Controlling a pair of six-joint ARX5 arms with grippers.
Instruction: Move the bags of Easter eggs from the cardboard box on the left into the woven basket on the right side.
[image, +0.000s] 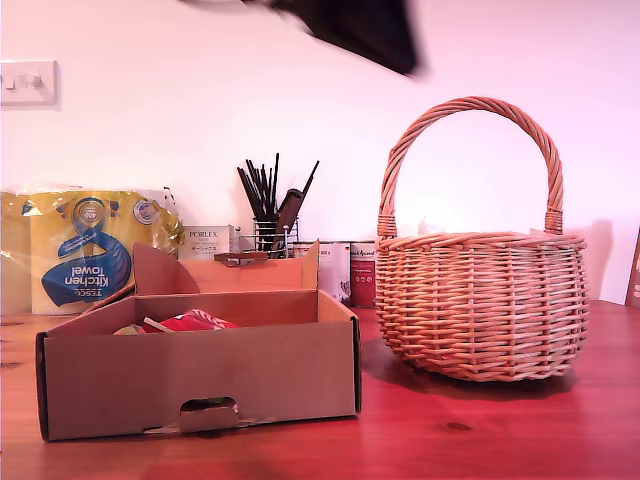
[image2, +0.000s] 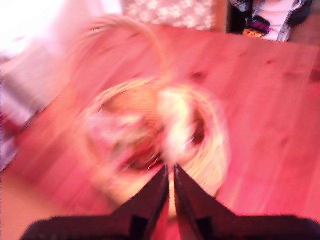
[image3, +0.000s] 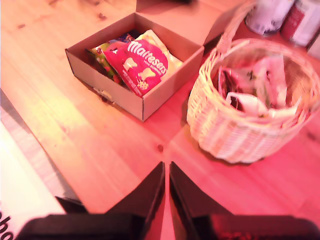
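The cardboard box (image: 200, 380) stands at the exterior view's left, with a red bag of Easter eggs (image: 195, 322) showing over its rim. In the second wrist view the box (image3: 110, 87) holds a red and cream-white bag (image3: 160, 45) and a greenish one. The woven basket (image: 480, 300) stands at the exterior view's right. Several bags (image3: 255, 85) lie inside the basket (image3: 230, 130). My second gripper (image3: 166, 170) hangs shut and empty above the table in front of both. My first gripper (image2: 170, 172) is shut and empty over the blurred basket (image2: 220, 145).
A dark blurred arm (image: 350, 30) crosses the top of the exterior view. Behind the box are a kitchen towel pack (image: 85, 250), a wire pot of black brushes (image: 270, 215), a small white carton (image: 210, 240) and tins (image: 350, 272). The wooden table (image: 500, 430) ends near my second gripper.
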